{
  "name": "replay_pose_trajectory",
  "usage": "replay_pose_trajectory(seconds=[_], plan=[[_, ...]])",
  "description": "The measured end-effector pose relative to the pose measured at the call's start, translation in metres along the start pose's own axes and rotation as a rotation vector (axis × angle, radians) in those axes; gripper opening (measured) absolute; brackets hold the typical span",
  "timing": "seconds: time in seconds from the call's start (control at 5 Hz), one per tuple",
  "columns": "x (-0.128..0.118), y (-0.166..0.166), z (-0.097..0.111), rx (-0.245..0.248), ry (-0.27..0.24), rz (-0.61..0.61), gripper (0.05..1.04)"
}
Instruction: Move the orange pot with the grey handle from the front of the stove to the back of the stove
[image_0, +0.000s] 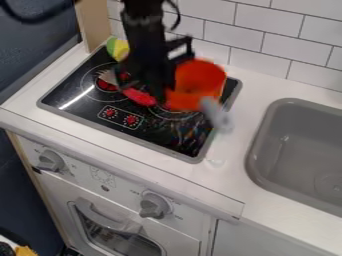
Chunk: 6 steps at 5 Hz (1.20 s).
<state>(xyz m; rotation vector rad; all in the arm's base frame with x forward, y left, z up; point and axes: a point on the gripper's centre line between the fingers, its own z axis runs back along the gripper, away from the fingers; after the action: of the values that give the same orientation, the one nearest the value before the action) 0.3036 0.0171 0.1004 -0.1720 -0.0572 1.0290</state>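
At two o'clock on a black stovetop (160, 134), an orange pot (200, 82) is seen with its gray handle (216, 116) pointed toward five o'clock. The pot's nine o'clock side is overlapped by the black pincer (148, 91); whether the pincer is open, closed or gripping the pot cannot be told. Just beside it, toward eight o'clock, a utensil with a red handle (139, 97) is laid on the stovetop. A yellow-and-green ball (117, 49) is seen at eleven o'clock. The stovetop is set into a white tabletop (230, 162), with a gray sink (300, 145) placed toward four o'clock.
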Motion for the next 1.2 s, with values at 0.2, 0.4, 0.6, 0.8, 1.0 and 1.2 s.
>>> replay_pose_trajectory(seconds=[0.2,0.4,0.6,0.8,1.0,1.2], plan=[[0.022,-0.013,0.008,-0.034,-0.032,0.06,0.072],[0.058,-0.023,-0.007,-0.01,-0.057,0.158,0.07],[0.084,-0.033,-0.014,-0.003,-0.106,0.231,0.07],[0.104,-0.035,-0.029,0.03,-0.125,0.281,0.07],[0.125,-0.024,-0.042,0.08,-0.142,0.333,0.07],[0.133,-0.013,-0.057,0.129,-0.132,0.358,0.07]])
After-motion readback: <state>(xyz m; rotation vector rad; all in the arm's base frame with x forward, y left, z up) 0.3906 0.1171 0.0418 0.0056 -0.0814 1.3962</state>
